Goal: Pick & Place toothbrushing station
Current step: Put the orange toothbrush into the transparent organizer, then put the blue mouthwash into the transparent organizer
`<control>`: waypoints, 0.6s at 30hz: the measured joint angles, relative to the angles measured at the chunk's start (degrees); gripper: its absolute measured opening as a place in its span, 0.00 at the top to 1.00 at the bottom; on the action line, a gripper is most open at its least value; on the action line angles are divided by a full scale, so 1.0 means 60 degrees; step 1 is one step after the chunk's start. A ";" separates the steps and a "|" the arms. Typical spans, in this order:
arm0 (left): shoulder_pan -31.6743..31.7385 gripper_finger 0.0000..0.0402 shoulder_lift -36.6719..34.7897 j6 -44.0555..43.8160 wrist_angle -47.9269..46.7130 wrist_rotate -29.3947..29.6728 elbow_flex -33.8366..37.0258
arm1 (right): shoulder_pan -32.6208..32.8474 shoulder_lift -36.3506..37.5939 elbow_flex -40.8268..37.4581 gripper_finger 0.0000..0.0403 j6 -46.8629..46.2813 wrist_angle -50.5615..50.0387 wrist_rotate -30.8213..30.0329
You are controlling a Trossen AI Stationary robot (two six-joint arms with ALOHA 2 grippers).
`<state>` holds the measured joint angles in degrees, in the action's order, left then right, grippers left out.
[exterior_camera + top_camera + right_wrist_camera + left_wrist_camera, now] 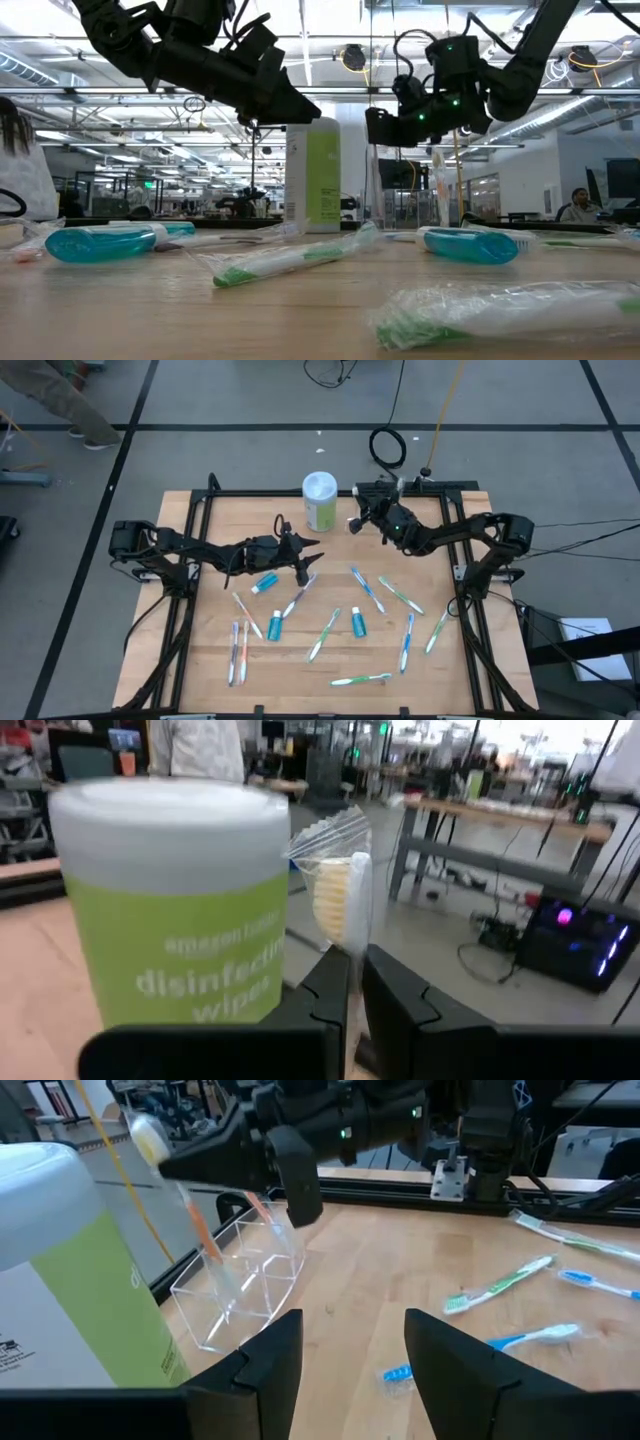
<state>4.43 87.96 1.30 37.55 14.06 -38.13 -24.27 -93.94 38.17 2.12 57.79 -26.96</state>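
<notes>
The toothbrushing station (240, 1285), a clear slotted holder, stands on the wooden table beside a green wipes canister (320, 500). My right gripper (190, 1168) hovers over it, shut on an orange toothbrush (200, 1230) in a clear wrapper. The brush's head (335, 900) stands above the fingers. My left gripper (350, 1350) is open and holds nothing; it hangs above the table a little short of the holder, pointing at it. In the high view the right gripper (355, 523) covers the holder. My right gripper pinches the wrapped toothbrush between its two fingers (335, 985) at the neck, just below the head (340, 935). The fingers lie level and across the brush. The brush stands nearly upright, head up, and its orange handle's lower end (214, 1260) reaches down into the clear holder.
Several wrapped toothbrushes (325, 635) and three teal toothpaste tubes (275, 625) lie scattered over the table's near half. The wipes canister (180, 910) stands close beside the right gripper. Black frame rails (200, 510) run along the table's sides.
</notes>
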 joint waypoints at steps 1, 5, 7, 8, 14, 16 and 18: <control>0.0000 0.55 0.0000 0.0000 -0.0029 -0.0003 0.0000 | 0.0000 -0.0020 0.0000 0.97 -0.0155 -0.0033 -0.0003; 0.0000 0.55 0.0000 -0.0025 -0.0093 -0.0003 0.0000 | -0.0004 -0.0068 0.0000 0.94 -0.0138 -0.0539 0.0015; -0.0004 0.55 0.0000 -0.0034 -0.0093 -0.0003 0.0000 | 0.0000 -0.0065 0.0000 0.92 0.0007 -0.0693 0.0025; -0.0007 0.55 0.0000 -0.0043 -0.0093 -0.0003 0.0000 | 0.0000 -0.0064 0.0000 0.90 0.0013 -0.0741 0.0027; -0.0026 0.55 0.0000 -0.0044 -0.0093 -0.0003 0.0000 | 0.0061 -0.0055 0.0000 0.78 0.0084 -0.0764 0.0030; -0.0079 0.55 0.0000 -0.0047 -0.0093 -0.0003 0.0000 | 0.0178 0.0038 0.0000 0.74 0.0415 -0.0804 0.0113; -0.0161 0.55 0.0000 -0.0041 -0.0093 -0.0003 0.0000 | 0.0349 0.0216 0.0000 0.70 0.0853 -0.0950 0.0442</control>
<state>3.46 87.96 1.05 36.99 14.04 -38.13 -22.18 -92.64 38.17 7.23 52.09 -24.31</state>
